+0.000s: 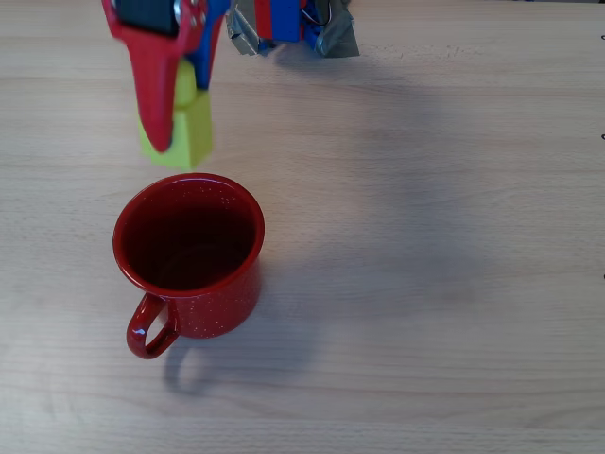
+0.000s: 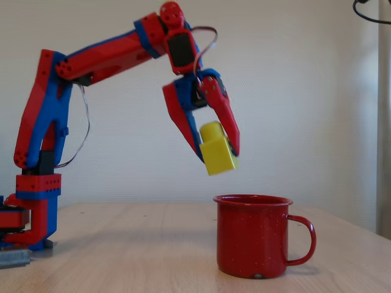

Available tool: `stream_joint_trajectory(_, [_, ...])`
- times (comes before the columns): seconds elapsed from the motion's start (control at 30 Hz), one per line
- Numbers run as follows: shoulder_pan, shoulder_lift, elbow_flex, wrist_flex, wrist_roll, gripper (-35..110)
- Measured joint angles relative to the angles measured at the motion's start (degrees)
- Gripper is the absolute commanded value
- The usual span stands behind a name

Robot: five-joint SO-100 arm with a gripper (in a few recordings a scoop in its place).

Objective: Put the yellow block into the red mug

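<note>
The yellow block hangs in the air, tilted, pinched between the red fingers of my gripper, which is shut on it. The red mug stands upright on the wooden table, its mouth open upward and its dark inside showing in the overhead view. In the fixed view the block is above the mug's rim and slightly to its left, well apart from it. The mug's handle points to the lower left in the overhead view and to the right in the fixed view.
The arm's base is clamped at the table's left end in the fixed view, and shows at the top edge in the overhead view. Bare wooden table lies all around the mug.
</note>
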Motion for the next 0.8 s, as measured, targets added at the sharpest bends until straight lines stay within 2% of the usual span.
stream_joint_trajectory(0.47, [-1.3, -15.6, -11.7, -3.2, 1.1, 0])
stream_joint_trajectory(0.8, [-2.1, -19.9, -15.4, -3.2, 1.1, 0])
